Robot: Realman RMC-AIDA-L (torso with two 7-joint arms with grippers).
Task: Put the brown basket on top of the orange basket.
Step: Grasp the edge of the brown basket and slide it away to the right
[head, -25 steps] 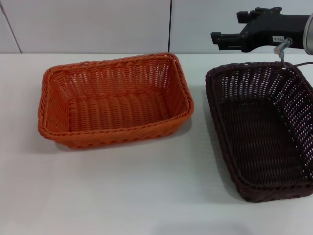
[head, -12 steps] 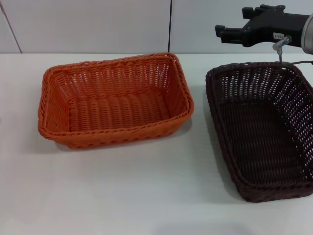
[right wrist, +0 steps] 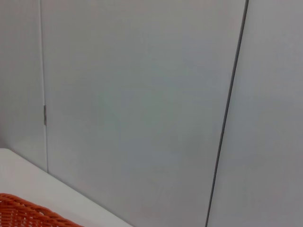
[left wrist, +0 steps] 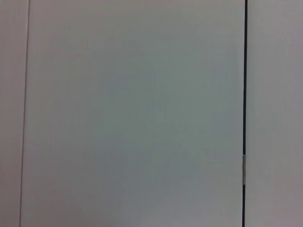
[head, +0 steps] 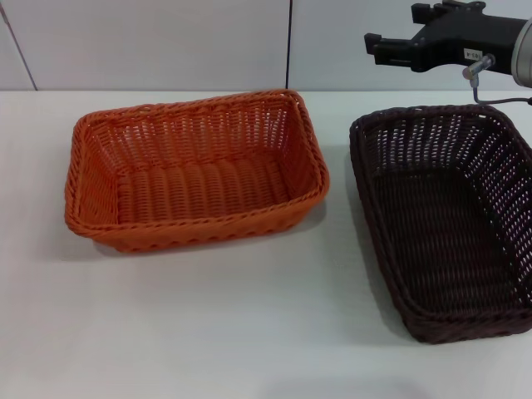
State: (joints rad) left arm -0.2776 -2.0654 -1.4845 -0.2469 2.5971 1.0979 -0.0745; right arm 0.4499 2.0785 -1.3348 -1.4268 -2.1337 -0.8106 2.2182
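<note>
The orange basket (head: 195, 170) stands empty on the white table (head: 249, 316), left of centre in the head view. A corner of its rim also shows in the right wrist view (right wrist: 23, 213). The brown basket (head: 445, 216) stands empty to its right, apart from it, near the table's right side. My right gripper (head: 374, 48) hangs in the air above and behind the brown basket's far rim, pointing towards the left, and touches nothing. My left gripper is out of view; its wrist view shows only wall.
A pale panelled wall (head: 166, 41) with a dark vertical seam (head: 289, 41) runs behind the table. Bare table shows in front of both baskets and in the gap (head: 339, 208) between them.
My right gripper has drawn slightly to the right, away from the brown basket's far rim. Both baskets have stayed in place.
</note>
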